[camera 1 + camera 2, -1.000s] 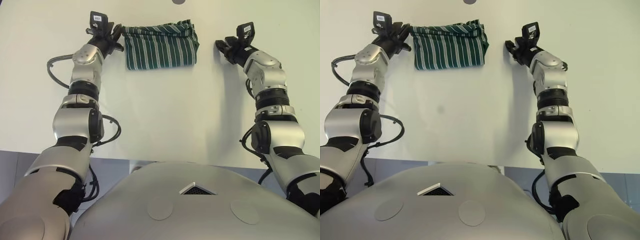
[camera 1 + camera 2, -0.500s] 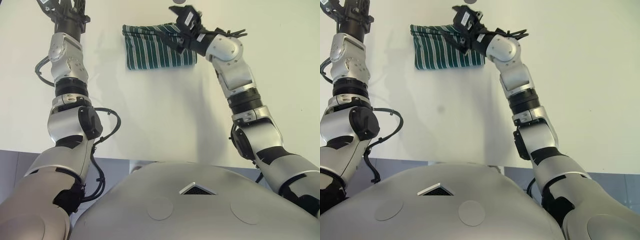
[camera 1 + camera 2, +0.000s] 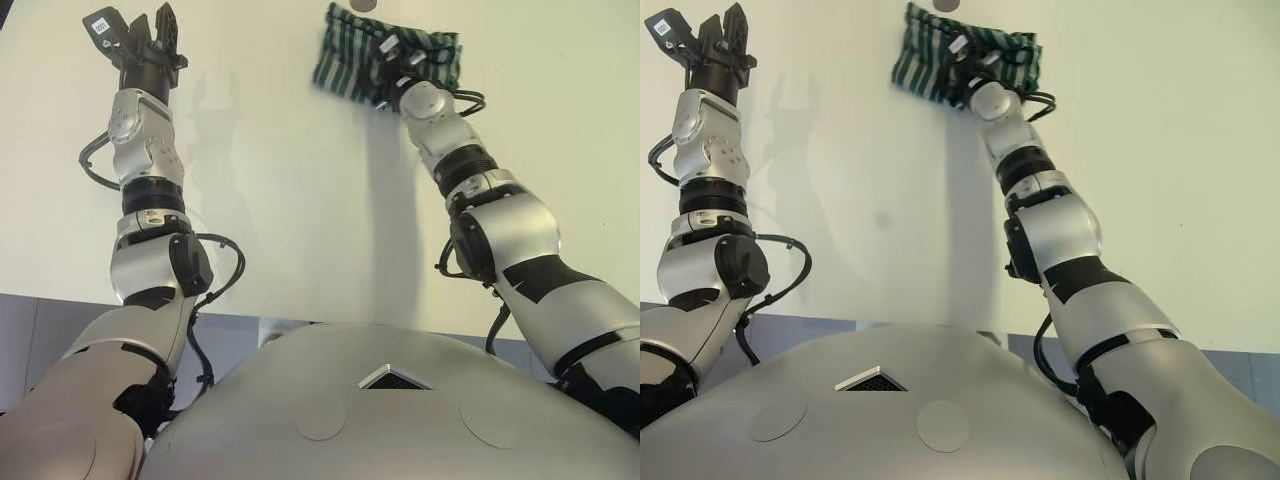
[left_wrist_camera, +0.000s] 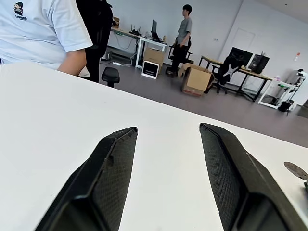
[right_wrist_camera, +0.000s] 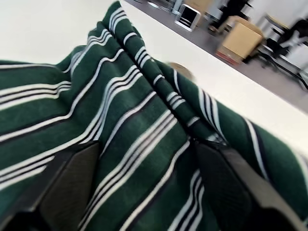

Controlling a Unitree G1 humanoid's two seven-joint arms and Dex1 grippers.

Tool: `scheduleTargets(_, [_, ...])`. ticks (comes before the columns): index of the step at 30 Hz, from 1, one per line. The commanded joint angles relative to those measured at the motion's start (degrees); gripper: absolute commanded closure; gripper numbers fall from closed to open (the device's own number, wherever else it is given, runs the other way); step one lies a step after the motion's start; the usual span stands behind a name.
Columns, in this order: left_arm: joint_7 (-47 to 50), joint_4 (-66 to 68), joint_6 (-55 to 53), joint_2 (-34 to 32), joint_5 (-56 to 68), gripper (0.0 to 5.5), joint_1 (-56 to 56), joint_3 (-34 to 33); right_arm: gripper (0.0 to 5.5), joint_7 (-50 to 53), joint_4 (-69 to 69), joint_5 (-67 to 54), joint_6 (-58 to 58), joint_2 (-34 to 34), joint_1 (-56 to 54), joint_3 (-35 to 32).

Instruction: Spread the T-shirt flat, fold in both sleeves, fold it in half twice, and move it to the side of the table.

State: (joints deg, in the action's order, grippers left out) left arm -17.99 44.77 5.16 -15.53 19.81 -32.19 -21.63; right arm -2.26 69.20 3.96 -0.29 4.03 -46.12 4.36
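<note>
While the right tool (image 5: pixel 147 147) sits on the folded green white-striped fabric T-shirt (image 3: pixel 340 65), fingers spread wide over the cloth (not closed on it), that shirt lies at the far edge of the white surface (image 3: pixel 280 180); left tool (image 3: pixel 150 22) hovers well apart, splayed open.

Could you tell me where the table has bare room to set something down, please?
Bare: the middle of the table, the far strip between left claw and T-shirt, and the stretch right of the T-shirt. Crowded: where the right claw sits on it.
</note>
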Motion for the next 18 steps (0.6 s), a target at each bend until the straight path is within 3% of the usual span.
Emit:
scheduleTargets(1, [1.08, -1.64, -1.54, 0.75, 0.62, 3.12, 1.93, -0.28, 1.95, 10.67, 6.3, -8.82, 7.31, 7.83, 10.3, -12.94])
scheduleTargets(5, [1.22, -1.47, -1.72, 1.22, 0.54, 3.12, 2.45, -0.06, 1.95, 22.84, 6.48, -17.99, 4.48, 15.62, 13.85, -26.09])
scheduleTargets(10, [0.95, -1.74, -1.78, 1.53, 0.43, 3.12, 3.47, 0.1, 1.95, 28.27, 5.76, -20.89, 2.07, 20.71, 16.11, -32.99])
scheduleTargets(14, [0.74, -6.92, -0.58, 1.36, -1.24, 3.12, 5.62, 1.77, 1.95, 20.95, 2.07, -17.05, -2.19, 19.07, 12.23, -29.2])
scheduleTargets(18, [-1.27, -20.76, 1.82, 0.22, -6.73, 3.12, 11.81, 8.08, 1.95, 14.39, -16.76, -2.53, -13.78, 17.44, 14.2, -12.88])
